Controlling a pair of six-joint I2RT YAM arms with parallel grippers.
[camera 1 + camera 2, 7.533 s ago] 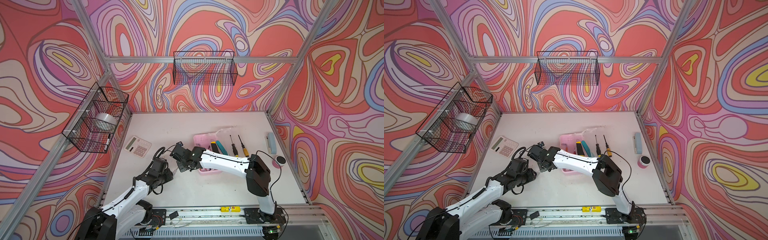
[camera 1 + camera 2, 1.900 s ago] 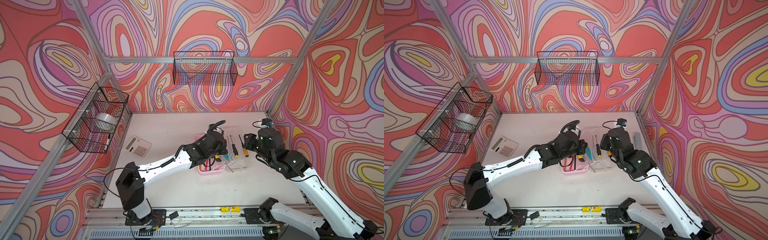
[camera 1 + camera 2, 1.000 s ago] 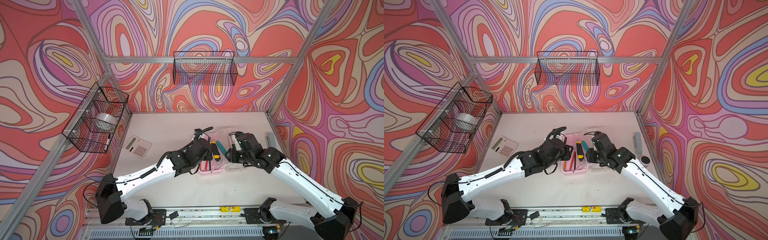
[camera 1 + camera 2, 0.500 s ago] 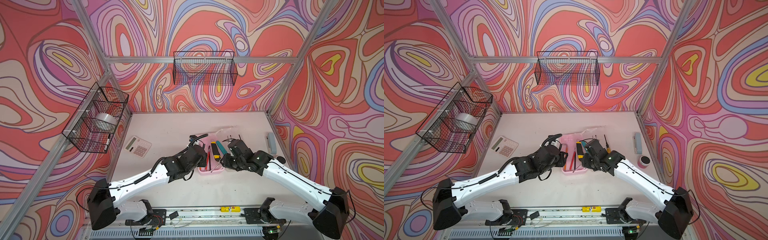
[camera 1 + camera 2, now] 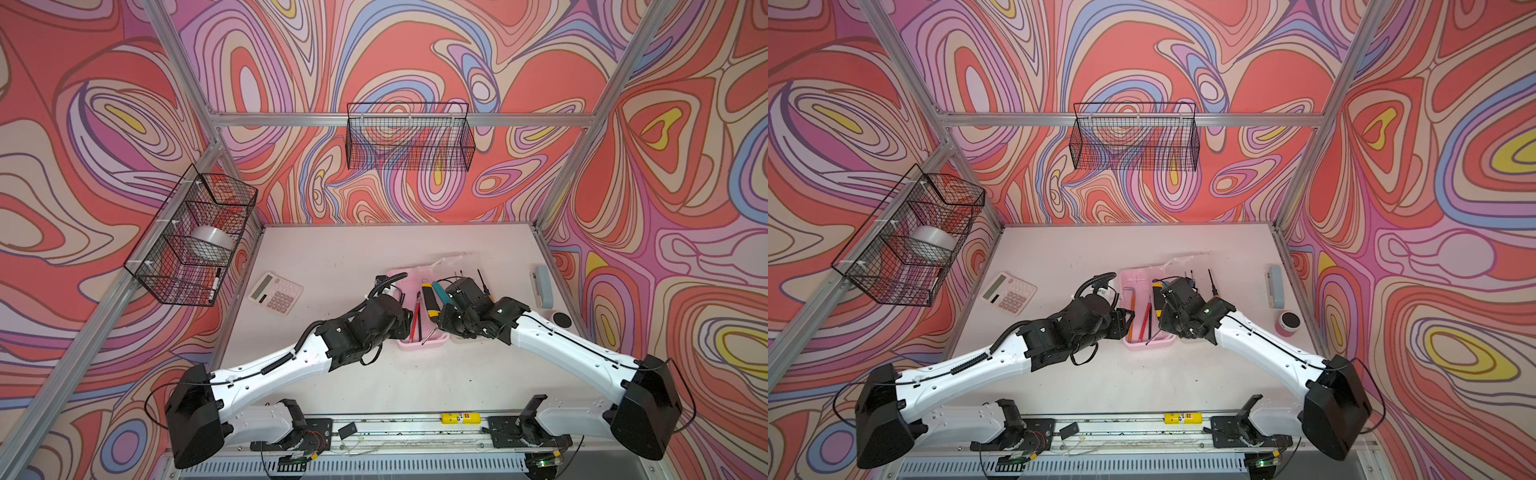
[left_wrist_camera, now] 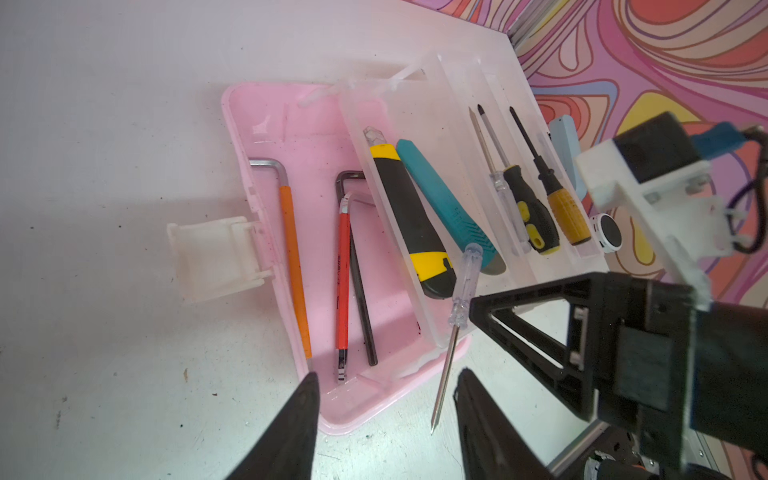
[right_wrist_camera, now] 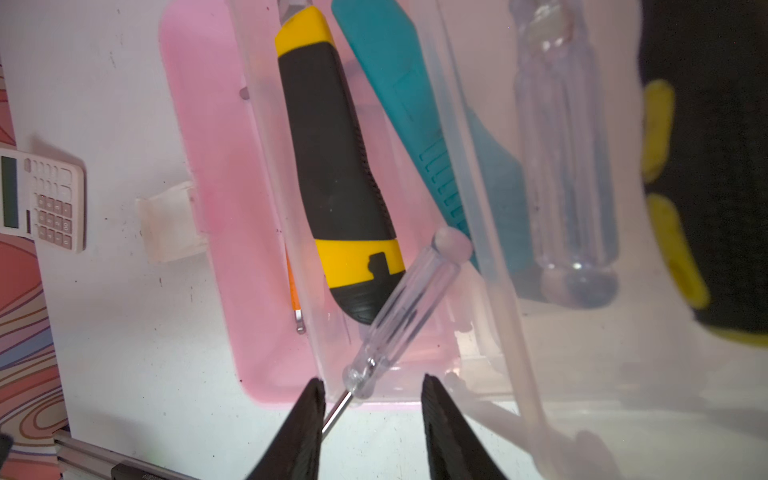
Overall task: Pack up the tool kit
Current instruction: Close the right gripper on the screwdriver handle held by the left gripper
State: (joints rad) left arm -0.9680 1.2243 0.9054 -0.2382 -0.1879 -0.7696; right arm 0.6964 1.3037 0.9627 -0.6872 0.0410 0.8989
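Note:
The tool kit [image 5: 424,344] is an open pink box [image 6: 266,137] at the table's middle, with a white latch [image 6: 216,253] on one side. Orange [image 6: 295,257], red [image 6: 343,282] and black hex keys lie in it. A translucent tray [image 6: 440,83] overlaps it and holds a yellow-black knife [image 6: 409,212], a teal knife [image 6: 444,199] and three screwdrivers [image 6: 532,208]. A clear-handled screwdriver [image 7: 411,299] leans over the near rim, shaft tip in the air. My left gripper [image 6: 386,399] stands open at the box's near corner. My right gripper [image 7: 372,399] is open just short of that screwdriver.
A white calculator [image 5: 275,293] lies left of the box. A grey-blue stapler [image 5: 542,286] and a small round pot [image 5: 561,319] sit by the right wall. Wire baskets hang on the back wall [image 5: 409,137] and the left wall [image 5: 195,237].
My left gripper has risen and moved in to the box's near-left side and its jaws have spread wider. My right gripper has moved across to the near rim by the clear screwdriver.

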